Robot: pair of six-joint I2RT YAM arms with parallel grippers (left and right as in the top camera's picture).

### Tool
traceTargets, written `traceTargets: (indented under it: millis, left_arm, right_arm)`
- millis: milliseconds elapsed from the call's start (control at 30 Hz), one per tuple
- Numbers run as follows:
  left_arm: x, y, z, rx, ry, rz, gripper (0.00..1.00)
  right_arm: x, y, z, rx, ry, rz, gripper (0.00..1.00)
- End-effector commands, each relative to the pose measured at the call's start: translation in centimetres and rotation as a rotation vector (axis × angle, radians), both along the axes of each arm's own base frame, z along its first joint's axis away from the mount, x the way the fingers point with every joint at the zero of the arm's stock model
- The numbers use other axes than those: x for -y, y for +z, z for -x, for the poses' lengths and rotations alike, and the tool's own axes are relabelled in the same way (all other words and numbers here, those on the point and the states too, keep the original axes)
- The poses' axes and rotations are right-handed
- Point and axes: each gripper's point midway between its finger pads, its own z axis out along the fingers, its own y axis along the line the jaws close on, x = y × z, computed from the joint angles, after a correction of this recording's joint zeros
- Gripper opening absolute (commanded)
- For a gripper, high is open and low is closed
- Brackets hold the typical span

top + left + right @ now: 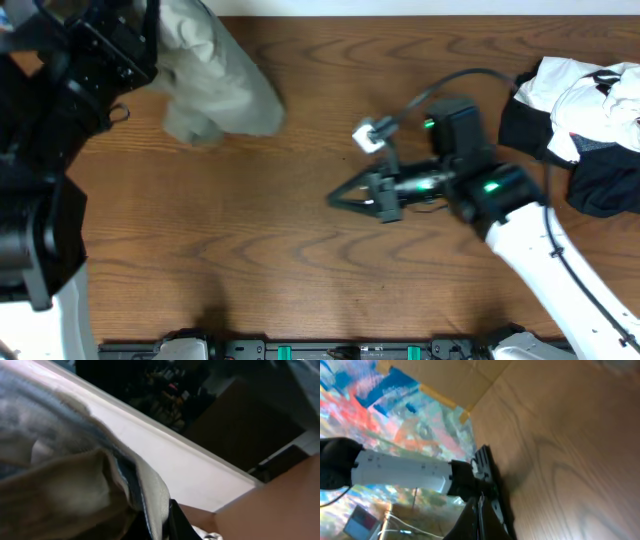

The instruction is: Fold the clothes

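1. Fingers (492, 505) of the right gripper (481, 510) are pressed tight together with nothing between them, their tips high over the bare wooden table (570, 460).
2. On the other side, the left gripper (155, 525) is clamped on the clothes (65, 490). Its wrist view shows one dark finger (177, 520) against a stitched khaki edge, with wrinkled cloth filling the left of the frame.
3. Only the overhead view places the clothes (215, 85) on the scene: they are bunched at the table's far left, just beside the dark left arm (90, 60) and well apart from the right gripper (335, 198) near the centre.
4. Overhead alone also shows a heap of black and white garments (590, 130) lying at the far right of the table, close to the right arm (520, 220).
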Motion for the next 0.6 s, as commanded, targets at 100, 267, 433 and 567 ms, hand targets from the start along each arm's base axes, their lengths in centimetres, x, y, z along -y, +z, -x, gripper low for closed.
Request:
traceTargets:
  millis: [100, 267, 433, 567]
  left_arm:
    - [-0.4, 1.9, 1.4, 0.029, 0.040, 0.079, 0.07]
    - [-0.2, 2.5, 1.9, 0.035, 0.036, 0.133, 0.07]
    - [-0.2, 2.7, 2.2, 0.043, 0.039, 0.133, 0.07]
    - [0.2, 2.7, 2.5, 0.032, 0.017, 0.160, 0.07]
  right_arm:
    - [-5.9, 3.2, -0.5, -0.038, -0.211, -0.045, 0.01]
    - [-9.1, 4.8, 0.4, -0.039, -0.293, -0.109, 0.01]
    - [-12.4, 6.6, 3.4, -0.004, -0.207, -0.212, 0.01]
    - [-14.8, 5.9, 4.8, 0.002, -0.184, -0.235, 0.02]
